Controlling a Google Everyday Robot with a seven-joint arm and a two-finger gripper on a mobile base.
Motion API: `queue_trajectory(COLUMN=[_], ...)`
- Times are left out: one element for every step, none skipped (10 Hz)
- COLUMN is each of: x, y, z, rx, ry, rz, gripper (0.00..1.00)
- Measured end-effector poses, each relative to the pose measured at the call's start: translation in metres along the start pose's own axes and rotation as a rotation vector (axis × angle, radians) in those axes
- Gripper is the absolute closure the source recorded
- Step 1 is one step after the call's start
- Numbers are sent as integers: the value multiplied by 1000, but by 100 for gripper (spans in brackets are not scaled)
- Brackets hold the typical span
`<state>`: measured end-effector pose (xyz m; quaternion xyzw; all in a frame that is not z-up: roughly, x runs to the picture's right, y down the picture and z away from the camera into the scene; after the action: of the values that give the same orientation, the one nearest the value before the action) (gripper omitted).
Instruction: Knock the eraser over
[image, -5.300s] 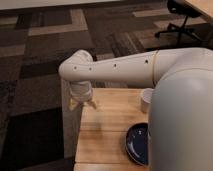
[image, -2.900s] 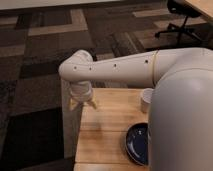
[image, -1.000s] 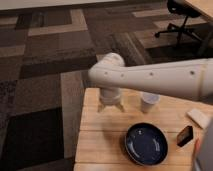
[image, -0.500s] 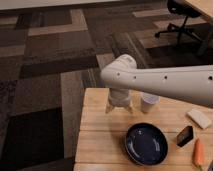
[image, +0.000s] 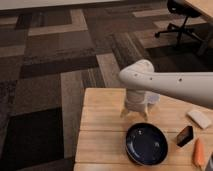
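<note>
The eraser (image: 185, 136), a small black block with an orange-red edge, stands upright on the wooden table (image: 100, 125) near its right side. My white arm reaches in from the right. Its gripper (image: 134, 115) points down over the middle of the table, just above the far rim of the dark blue bowl (image: 146, 144). The fingers (image: 123, 114) stand apart with nothing between them. The gripper is well to the left of the eraser, with the bowl's right rim between them.
A white cup (image: 152, 99) stands behind the gripper, partly hidden by the arm. A pale pad (image: 199, 118) lies at the right edge, and an orange carrot-shaped thing (image: 198, 152) lies at the front right. An office chair (image: 181, 20) stands on the carpet beyond.
The arm has swung from the table's left edge to right over its middle. It no longer hides the table's right side, bringing the eraser, pad and carrot-shaped thing into sight.
</note>
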<state>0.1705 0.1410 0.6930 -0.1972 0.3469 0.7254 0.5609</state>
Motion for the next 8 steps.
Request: queue_trajectory(x=[-6,-8,-7,-6,-3,0,3,9], y=[-19,-47,-62,-73,-85,-98,-106,-118], z=[-2,-3,-2,1,6,11,13,15], rx=[10,35,41,36,17,-7,-17,-24], ry=[-9,-22,-31,-39,-51,-69,-76,-79], rz=[29,57,71,82,94,105,111,125], gripper=[35,35,35,35,35,35,35,35])
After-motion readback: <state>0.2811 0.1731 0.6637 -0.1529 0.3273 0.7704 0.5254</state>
